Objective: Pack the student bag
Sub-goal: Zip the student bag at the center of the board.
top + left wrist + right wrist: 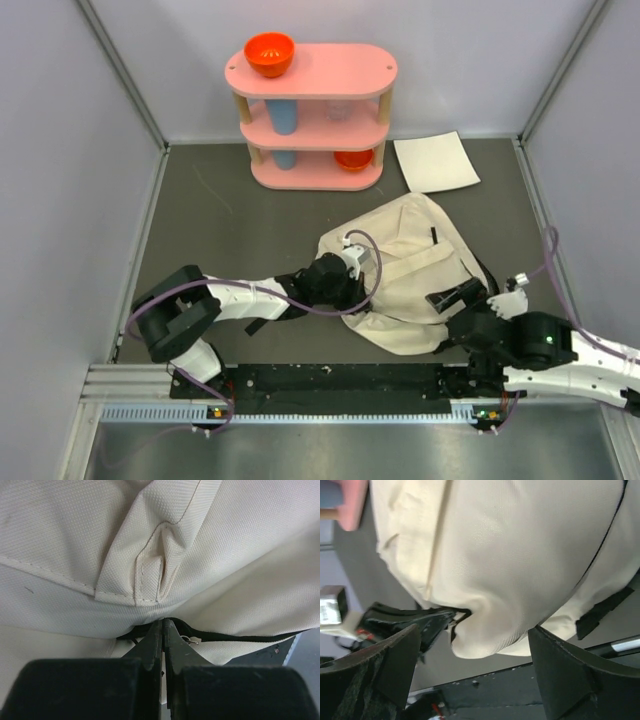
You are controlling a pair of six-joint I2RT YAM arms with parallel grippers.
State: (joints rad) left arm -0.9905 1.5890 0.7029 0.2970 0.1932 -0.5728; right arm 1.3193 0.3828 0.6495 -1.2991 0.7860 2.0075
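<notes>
Student bag (410, 270) flanked by two robot grippers on a dark table (230, 230)
Top view: the cream bag lies slumped right of centre, nearer than a pink shelf (312, 110) and a white sheet (436, 162). The left gripper (357, 298) meets its near-left edge, the right gripper (462, 308) its near-right. Left wrist view: jaws closed tight, tips at the bag's black zipper line (240, 638); whether they pinch anything cannot be told. Right wrist view: jaws spread wide, cream fabric showing between them.
</notes>
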